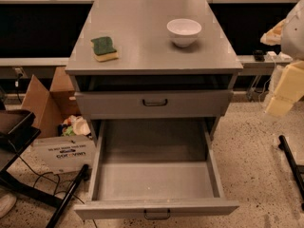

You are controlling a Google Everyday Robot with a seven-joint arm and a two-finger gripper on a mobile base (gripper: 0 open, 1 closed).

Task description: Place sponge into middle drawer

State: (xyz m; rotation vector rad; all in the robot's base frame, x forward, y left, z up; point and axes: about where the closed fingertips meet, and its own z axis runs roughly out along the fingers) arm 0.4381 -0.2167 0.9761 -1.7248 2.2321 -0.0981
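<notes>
The sponge [104, 48], yellow with a dark green top layer, lies on the left part of the grey cabinet top [142, 56]. The middle drawer [154, 179] is pulled wide open toward me, its flat tray bare, with a small dark handle on its front panel [156, 215]. My gripper [281, 96], cream-yellow, hangs at the far right edge of the view, to the right of the cabinet and apart from both the sponge and the drawer. It holds nothing that I can see.
A white bowl [184, 31] stands on the top at the right. A shut drawer front with a black handle [154, 102] sits above the open drawer. Cardboard boxes [45, 99] and a black stand [19, 141] are on the left, and a black bar [292, 163] lies on the floor at the right.
</notes>
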